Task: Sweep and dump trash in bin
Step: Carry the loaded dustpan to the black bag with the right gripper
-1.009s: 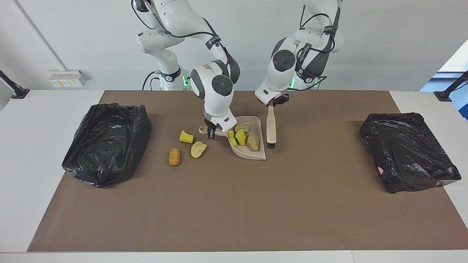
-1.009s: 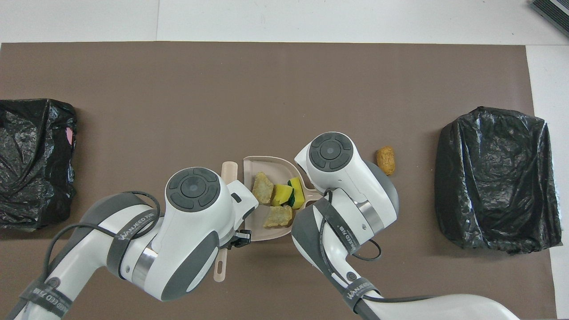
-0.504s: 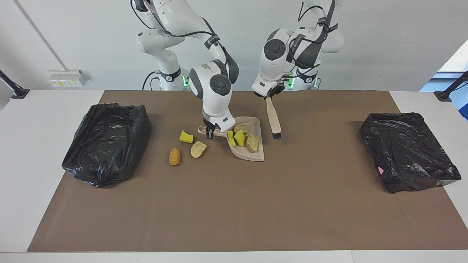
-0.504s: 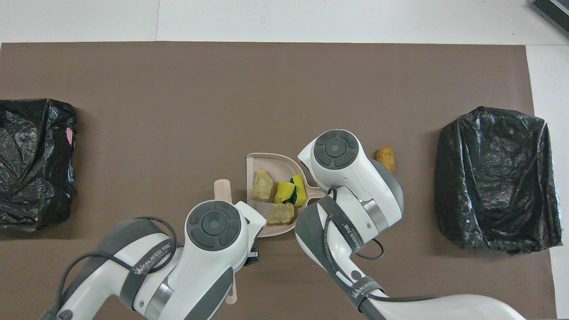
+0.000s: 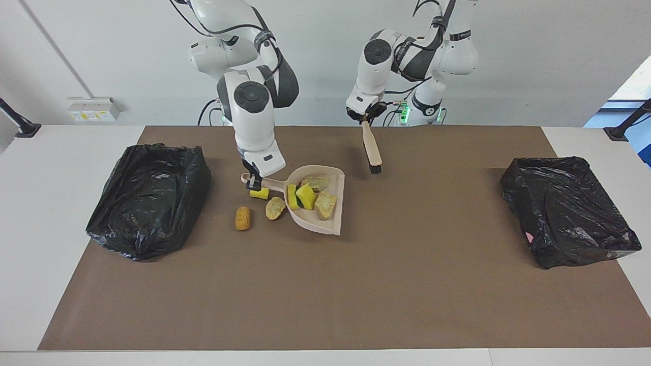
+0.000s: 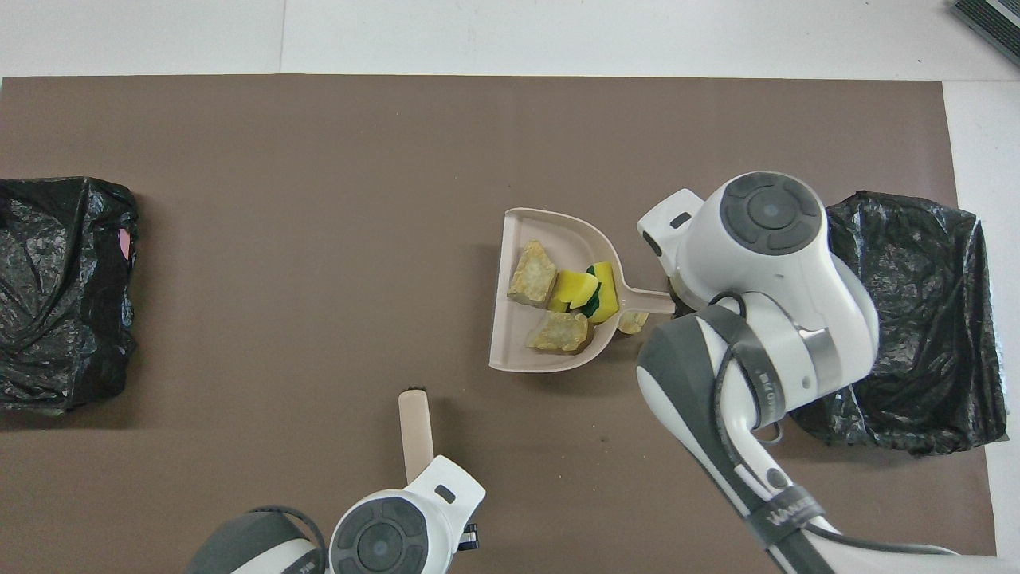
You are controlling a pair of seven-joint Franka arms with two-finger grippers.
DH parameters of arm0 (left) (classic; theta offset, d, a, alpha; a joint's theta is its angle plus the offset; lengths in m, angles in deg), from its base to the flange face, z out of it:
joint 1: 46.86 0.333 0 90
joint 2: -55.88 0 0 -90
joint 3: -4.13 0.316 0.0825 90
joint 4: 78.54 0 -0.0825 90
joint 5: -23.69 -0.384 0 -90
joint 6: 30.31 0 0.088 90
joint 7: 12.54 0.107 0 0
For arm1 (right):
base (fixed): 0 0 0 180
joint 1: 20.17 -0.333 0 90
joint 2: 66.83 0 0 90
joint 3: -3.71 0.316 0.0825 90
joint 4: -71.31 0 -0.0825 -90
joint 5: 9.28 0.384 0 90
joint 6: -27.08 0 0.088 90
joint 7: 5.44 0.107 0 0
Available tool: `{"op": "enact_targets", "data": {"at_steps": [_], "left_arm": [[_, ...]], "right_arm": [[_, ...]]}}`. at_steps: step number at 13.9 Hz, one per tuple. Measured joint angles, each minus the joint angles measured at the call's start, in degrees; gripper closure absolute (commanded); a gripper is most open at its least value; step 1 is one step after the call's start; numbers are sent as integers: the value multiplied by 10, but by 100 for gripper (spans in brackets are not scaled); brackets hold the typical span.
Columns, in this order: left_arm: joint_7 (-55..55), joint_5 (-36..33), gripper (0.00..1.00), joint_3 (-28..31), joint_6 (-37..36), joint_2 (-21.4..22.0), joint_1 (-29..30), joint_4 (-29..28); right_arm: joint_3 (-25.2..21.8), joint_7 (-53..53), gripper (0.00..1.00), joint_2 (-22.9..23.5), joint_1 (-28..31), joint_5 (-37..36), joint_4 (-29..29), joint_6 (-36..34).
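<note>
Flanking mat [image 5: 325, 284]: two black bags [image 5: 148, 198].

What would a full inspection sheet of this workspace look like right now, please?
Surface: brown mat on a white table, flat.
Job's things: four trash scraps lie in the dustpan; three loose scraps lie on the mat beside its handle. Two black-lined bins, one at each end of the mat.
Clutter: nothing seen.
Grippers: right tool shut on the dustpan's handle; left tool shut on the brush, which hangs bristles down over the mat.
Cables: black cables run along both arms, away from the mat.
Surroundings: white wall, socket box.
</note>
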Motion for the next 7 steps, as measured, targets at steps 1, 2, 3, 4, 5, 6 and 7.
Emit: {"op": "enact_targets", "data": {"at_steps": [1,2,3,4,5,6,7], "left_arm": [[0,9,100,-17,22,0,-7,-6],[-1,21,100,-37,43,0,-9,-12],[-1,34,100,-56,62,-1,-9,-21],[-1,46,100,-72,76,-1,-10,-33],[-1,52,100,-81,86,-2,-10,-43],[-1,54,100,-83,90,-2,-10,-50],[0,55,100,-82,92,-2,-10,-52]], "right_arm": [[0,-12,100,-4,19,0,11,-8],[-1,-21,100,-6,35,0,21,-14],[-2,-26,100,-8,49,0,28,-18],[-3,-28,100,-10,64,0,34,-22],[-3,-28,100,-13,78,0,39,-30],[-4,-29,100,-16,93,0,46,-46],[-4,-35,100,-19,110,0,55,-65]]}}
